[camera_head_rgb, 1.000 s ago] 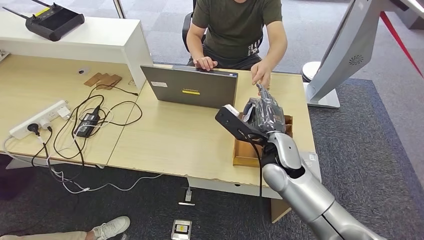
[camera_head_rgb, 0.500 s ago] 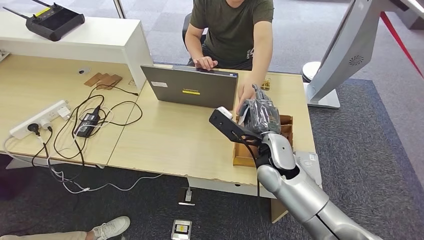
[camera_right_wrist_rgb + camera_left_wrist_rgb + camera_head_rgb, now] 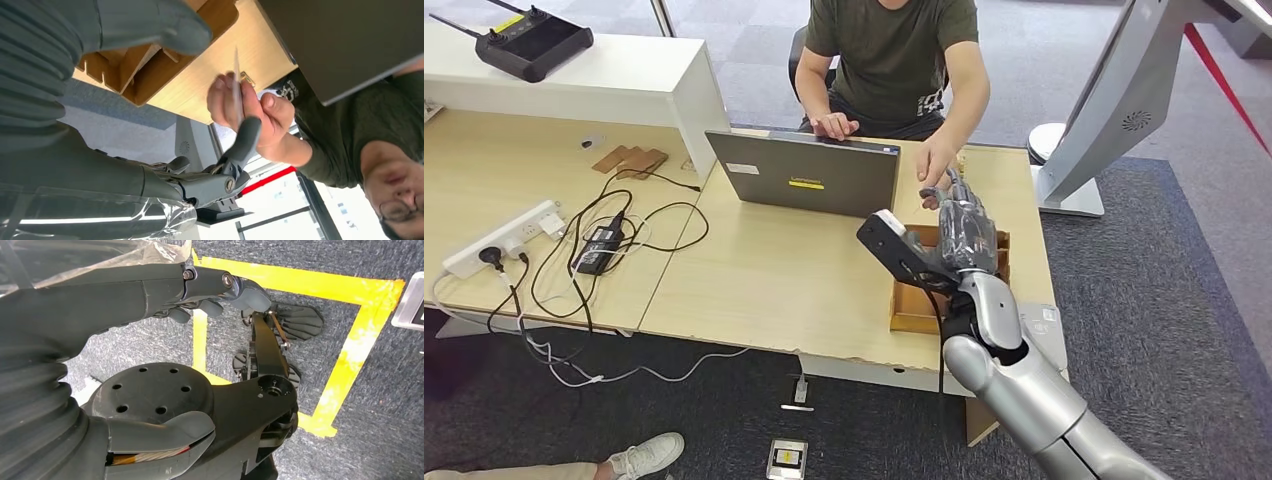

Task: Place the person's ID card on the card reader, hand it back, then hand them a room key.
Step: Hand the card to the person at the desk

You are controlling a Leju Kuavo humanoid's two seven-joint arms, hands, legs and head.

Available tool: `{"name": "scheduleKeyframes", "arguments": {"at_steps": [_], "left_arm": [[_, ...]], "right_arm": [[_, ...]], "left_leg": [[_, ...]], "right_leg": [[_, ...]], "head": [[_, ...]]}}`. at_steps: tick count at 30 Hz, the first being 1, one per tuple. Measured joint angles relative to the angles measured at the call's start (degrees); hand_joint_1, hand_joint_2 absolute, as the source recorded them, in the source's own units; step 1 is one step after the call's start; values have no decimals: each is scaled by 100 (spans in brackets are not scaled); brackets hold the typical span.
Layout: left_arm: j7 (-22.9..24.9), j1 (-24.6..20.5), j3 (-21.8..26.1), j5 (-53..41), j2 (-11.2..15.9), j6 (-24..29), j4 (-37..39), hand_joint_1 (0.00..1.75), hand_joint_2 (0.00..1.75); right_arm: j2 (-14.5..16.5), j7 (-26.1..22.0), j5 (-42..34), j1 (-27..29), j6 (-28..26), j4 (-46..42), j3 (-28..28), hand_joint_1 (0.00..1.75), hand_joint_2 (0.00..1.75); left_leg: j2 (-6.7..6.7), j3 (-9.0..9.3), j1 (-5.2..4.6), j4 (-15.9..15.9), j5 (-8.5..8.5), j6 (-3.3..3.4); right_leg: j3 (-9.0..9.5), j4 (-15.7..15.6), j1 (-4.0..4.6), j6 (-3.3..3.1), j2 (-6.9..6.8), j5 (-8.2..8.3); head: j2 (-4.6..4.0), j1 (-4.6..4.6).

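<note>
Head view: right hand (image 3: 965,228) raised over the right part of the wooden desk (image 3: 794,270), right of frame centre, above the wooden box (image 3: 916,300) that sits near the desk's front right edge. Its fingers reach toward the person's hand (image 3: 937,170), which comes in from the upper middle of the frame; the two meet just right of the laptop (image 3: 809,175).

Right wrist view: the person's hand (image 3: 250,112) sits mid-frame, pinching a thin card (image 3: 236,82) seen edge-on as a pale sliver. One dark finger (image 3: 245,137) of the right hand (image 3: 200,175) extends up against that hand, beside the card. The thick thumb lies at the top left of the frame, apart from the card. Whether the robot's finger itself grips the card, cannot tell; the other fingers are curled low, away from it.

Left wrist view: left hand (image 3: 220,292) hangs over dark carpet (image 3: 380,405) with yellow tape lines (image 3: 350,355), fingers loosely curled with nothing in them, thumb apart from them.

Left part of the desk in the head view: white power strip (image 3: 504,238) with tangled black cables (image 3: 604,240); black controller (image 3: 532,40) on the white counter, upper left
</note>
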Motion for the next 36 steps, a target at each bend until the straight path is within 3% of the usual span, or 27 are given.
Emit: {"name": "scheduleKeyframes", "arguments": {"at_steps": [6,14,18,28,36], "left_arm": [[-162,58,-4,39,0,13,5,0,175],[-463,260,-4,169,3,-12,18,0,175],[-512,326,-1,238,18,-27,27,0,175],[-539,373,8,299,34,-37,28,0,175],[-500,410,13,352,45,-35,28,0,175]], "right_arm": [[-286,-307,300,724,-217,-844,-157,0,175],[-759,-560,2384,1990,392,-2186,-346,0,175],[-952,-786,2903,2411,578,-2474,-449,0,175],[-1060,-914,3029,2579,799,-2465,-444,0,175],[-1033,-857,2263,2176,955,-1416,-196,0,175]], "left_leg": [[0,0,0,0,-6,-1],[0,2,0,-1,-17,-2],[0,2,-1,-1,-18,-1],[0,2,-1,-2,-18,-1],[-1,0,-1,-2,-18,-1]], "right_leg": [[0,-4,0,1,1,-3],[1,-6,0,1,3,-12],[2,-6,-1,0,4,-13],[3,-5,0,0,4,-13],[7,-4,0,1,2,-13]], "head": [[0,1],[0,0],[0,0],[0,1],[0,0]]}}
